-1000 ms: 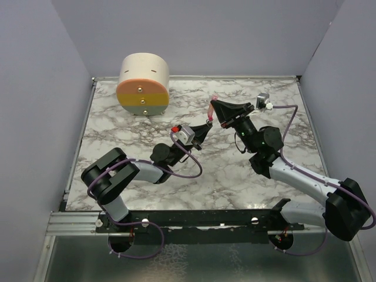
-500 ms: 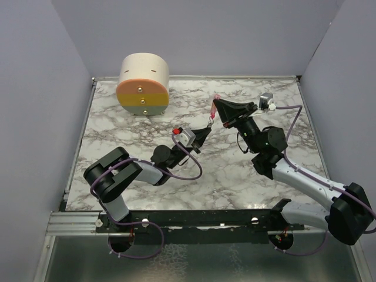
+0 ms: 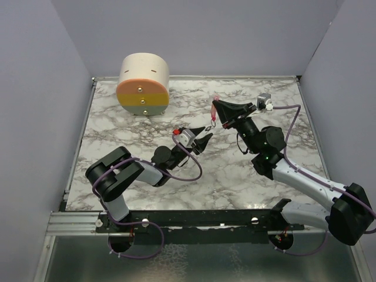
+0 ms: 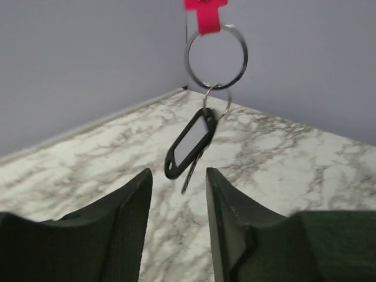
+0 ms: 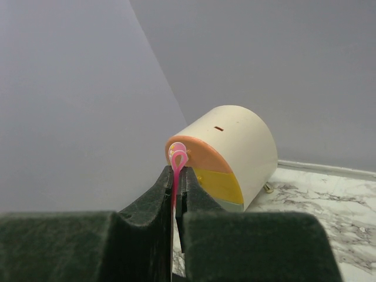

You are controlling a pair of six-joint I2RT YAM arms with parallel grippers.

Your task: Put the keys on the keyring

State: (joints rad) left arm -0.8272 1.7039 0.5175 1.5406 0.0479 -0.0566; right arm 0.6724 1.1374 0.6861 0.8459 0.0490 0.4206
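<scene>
A marble surface (image 3: 235, 179) is boxed in by plain grey walls on three sides. A cream drum-shaped container (image 3: 143, 84) with an orange and yellow face sits near the far left corner.

The right arm (image 3: 296, 175) stretches from the near right corner toward the centre back. Its pincer (image 3: 216, 110) is clamped tight on a slim pink strap (image 5: 175, 176). The left arm (image 3: 138, 172) lies low and folded, reaching toward the centre. Its pincer (image 3: 201, 137) sits just near-left of the right one, fingers parted with nothing between them.

The left wrist view shows what hangs from the strap: a metal split ring (image 4: 187, 57), then a black keyring tag (image 4: 189, 142) with a pale centre. The tag dangles tilted in the air above the parted fingers. Only the right wrist view shows the strap's looped tip poking past the closed fingers.

Bare marble lies open on the near and right sides of both pincers.
</scene>
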